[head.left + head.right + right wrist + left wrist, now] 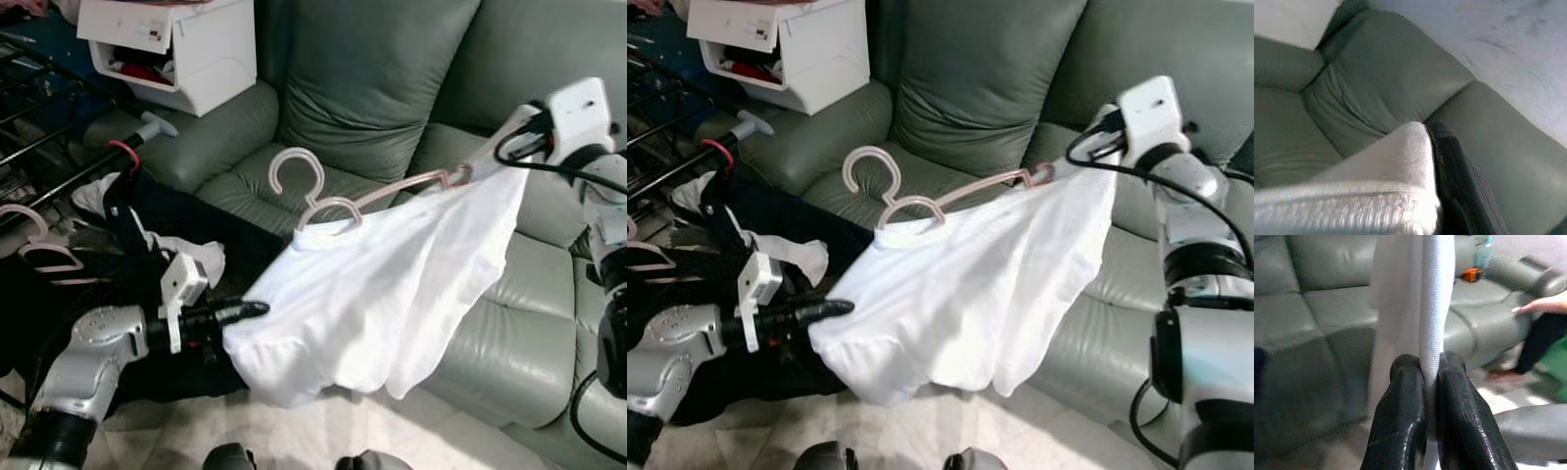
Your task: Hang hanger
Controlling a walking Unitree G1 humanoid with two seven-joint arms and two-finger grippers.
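— Three cushions' worth of grey-green sofa [372, 88] took up most of what I could see, with a white storage box [186, 44] perched on its arm at the robot's left.

— And the shirt?

— The white T-shirt [382, 294] was stretched in the air in front of the seat, slung between the two arms. It hung on a pale pink hanger [323, 196] — the hook stood up free above the collar, and the hanger's far end poked out of the cloth up by the right arm.

— So who had hold of what?

— The left gripper [253, 310] was low, at the shirt's lower left edge. Its two black fingers [1400, 421] were pressed together with a fold of the white fabric pinched between them; the wrist camera showed that plainly. The right gripper [1449, 176] was raised at the shirt's upper right corner, with white cloth bunched against one dark finger. Whether it was truly clamped I couldn't tell.

— Anything else around?

— Dark clothes [186, 220] heaped on the sofa's left, a rack of black rods [39, 147] beside them, and a spare pink hanger [39, 250] lying there. Over on the far seat, a person's hand [1542, 306] rested on the cushion, near a small orange object [1474, 274].
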